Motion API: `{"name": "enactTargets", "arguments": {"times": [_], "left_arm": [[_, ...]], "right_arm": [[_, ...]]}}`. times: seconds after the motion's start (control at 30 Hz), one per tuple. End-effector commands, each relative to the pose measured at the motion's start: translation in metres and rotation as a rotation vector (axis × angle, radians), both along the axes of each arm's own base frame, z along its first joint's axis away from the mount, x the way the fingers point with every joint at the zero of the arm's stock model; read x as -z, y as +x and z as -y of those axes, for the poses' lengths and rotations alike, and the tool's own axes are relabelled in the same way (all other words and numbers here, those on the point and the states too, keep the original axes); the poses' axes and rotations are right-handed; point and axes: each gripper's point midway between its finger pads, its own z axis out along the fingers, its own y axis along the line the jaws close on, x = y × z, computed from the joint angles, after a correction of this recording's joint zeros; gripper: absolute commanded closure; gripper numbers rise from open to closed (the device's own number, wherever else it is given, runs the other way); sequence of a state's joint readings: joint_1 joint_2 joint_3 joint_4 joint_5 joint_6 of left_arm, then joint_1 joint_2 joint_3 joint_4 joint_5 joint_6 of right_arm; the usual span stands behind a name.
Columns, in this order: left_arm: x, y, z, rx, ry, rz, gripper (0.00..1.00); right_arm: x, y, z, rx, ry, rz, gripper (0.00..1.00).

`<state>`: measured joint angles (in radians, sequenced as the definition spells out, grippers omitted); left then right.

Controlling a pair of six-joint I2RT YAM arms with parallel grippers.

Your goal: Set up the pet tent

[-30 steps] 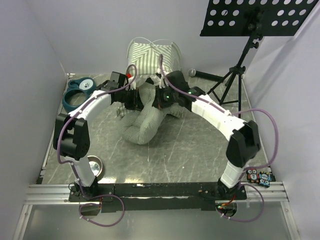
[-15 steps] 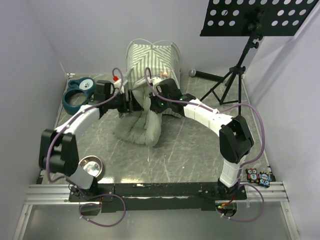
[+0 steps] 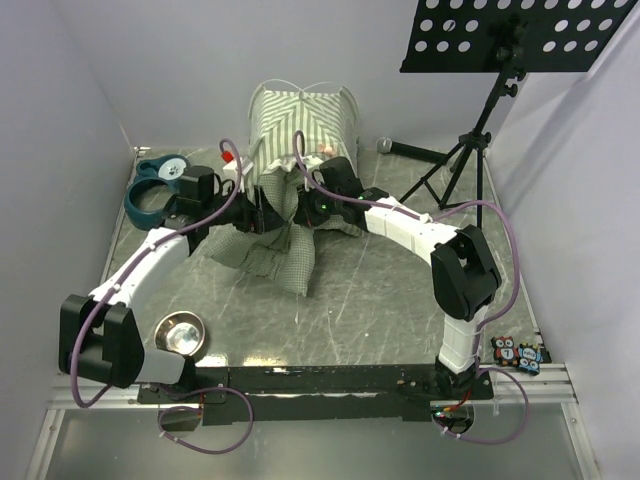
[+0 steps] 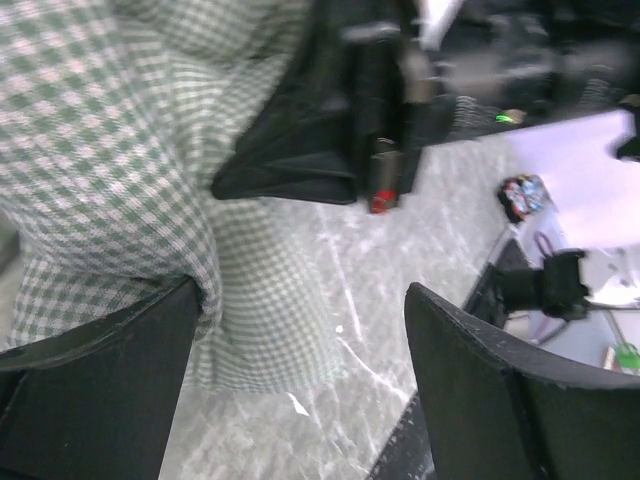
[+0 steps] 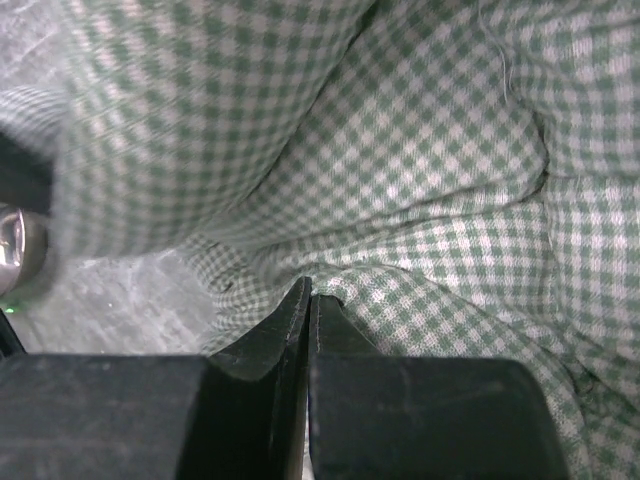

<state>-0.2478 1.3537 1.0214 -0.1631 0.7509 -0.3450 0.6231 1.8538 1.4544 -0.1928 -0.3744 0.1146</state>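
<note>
Top external: your left arm (image 3: 150,265) lies long and low. Its elbow is folded back over the base at the near left corner, and the forearm runs diagonally up to mid-table. Your right arm (image 3: 410,225) stands its first link upright above its base, bends at a high elbow, then reaches left across the table (image 3: 380,300).

- Both wrists meet at the far edge of the green-checked cushion (image 3: 268,252), which is bunched up off the table at the grippers. The left gripper (image 3: 255,215) and the right gripper (image 3: 305,208) sit just beside each other.
- The pet tent (image 3: 300,115) stands upright at the far edge against the back wall, just behind both wrists. Its striped side faces the camera and thin white poles arch over its top. You cannot judge from here whether either gripper touches it.
- Left wrist view: the fingers (image 4: 100,380) are spread wide. Checked cloth droops against the inner face of one finger, and nothing is clamped between them.
- Right wrist view: the fingers (image 5: 260,340) are pressed together with their tips pushed into a fold of the cushion. Whether any cloth is caught there, you cannot tell.
- A steel bowl (image 3: 180,332) sits by the left arm's base.
</note>
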Motion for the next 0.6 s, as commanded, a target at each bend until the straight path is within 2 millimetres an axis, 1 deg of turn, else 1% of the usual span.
{"name": "enactTargets", "arguments": {"times": [0.0,0.07,0.1,0.13,0.17,0.2,0.23,0.27,0.3,0.37,0.43,0.5,0.57], "left_arm": [[0.032,0.018,-0.019,-0.091,0.079,-0.090,0.19],[0.047,0.035,-0.045,-0.189,0.105,-0.146,0.30],[0.051,0.040,-0.055,-0.223,0.117,-0.157,0.36],[0.052,0.044,-0.064,-0.239,0.119,-0.155,0.41],[0.046,0.044,-0.066,-0.214,0.102,-0.127,0.45],[0.040,0.042,-0.065,-0.174,0.088,-0.088,0.45],[0.026,0.032,-0.058,-0.094,0.056,-0.038,0.40],[0.015,0.027,-0.056,-0.032,0.070,0.050,0.31],[0.002,0.019,-0.052,0.006,0.064,0.111,0.24],[-0.016,0.011,-0.056,0.027,0.109,0.260,0.12],[-0.024,0.007,-0.063,0.011,0.155,0.353,0.10],[-0.029,0.004,-0.068,-0.015,0.182,0.392,0.12],[-0.029,-0.001,-0.065,-0.033,0.202,0.428,0.15]], "right_arm": [[-0.073,0.025,-0.011,0.040,0.150,0.172,1.00],[-0.073,0.023,-0.005,0.059,0.143,0.172,1.00],[-0.073,0.023,-0.003,0.065,0.136,0.177,1.00],[-0.072,0.022,-0.001,0.064,0.131,0.179,1.00],[-0.071,0.023,0.000,0.068,0.123,0.181,1.00],[-0.067,0.024,0.002,0.074,0.114,0.176,1.00],[-0.064,0.024,0.004,0.081,0.107,0.167,1.00],[-0.061,0.025,0.005,0.085,0.101,0.157,1.00],[-0.060,0.025,0.006,0.089,0.099,0.149,1.00],[-0.058,0.024,0.005,0.086,0.104,0.137,1.00],[-0.057,0.022,0.002,0.080,0.114,0.123,1.00],[-0.057,0.022,0.000,0.078,0.120,0.115,1.00],[-0.062,0.022,-0.003,0.069,0.136,0.106,1.00]]}}
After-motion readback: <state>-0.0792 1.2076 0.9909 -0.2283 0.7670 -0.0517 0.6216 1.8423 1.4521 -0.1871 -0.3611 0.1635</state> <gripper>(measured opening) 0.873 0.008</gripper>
